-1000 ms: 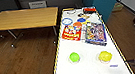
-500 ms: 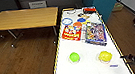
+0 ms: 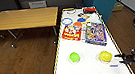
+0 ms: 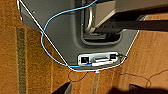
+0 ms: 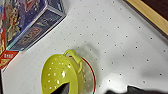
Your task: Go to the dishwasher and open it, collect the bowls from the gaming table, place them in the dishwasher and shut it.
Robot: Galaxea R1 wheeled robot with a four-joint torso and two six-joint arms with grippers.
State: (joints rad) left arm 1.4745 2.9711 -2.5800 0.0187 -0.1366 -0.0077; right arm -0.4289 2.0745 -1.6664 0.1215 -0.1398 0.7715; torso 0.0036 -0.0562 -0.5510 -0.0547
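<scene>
End effector [image 3: 120, 59] nearer yellow bowl [image 3: 105, 56]

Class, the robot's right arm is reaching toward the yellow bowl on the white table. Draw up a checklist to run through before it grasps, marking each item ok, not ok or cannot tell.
1. Yellow bowl upright on the white table: ok.
2. Right gripper close beside the yellow bowl, not yet touching: ok.
3. Right gripper's fingers spread to take the bowl: ok, though small in the head view.
4. Blue game box clear of the approach: ok.
5. Green bowl standing apart from the yellow one: ok.
6. Left gripper free: cannot tell.
</scene>
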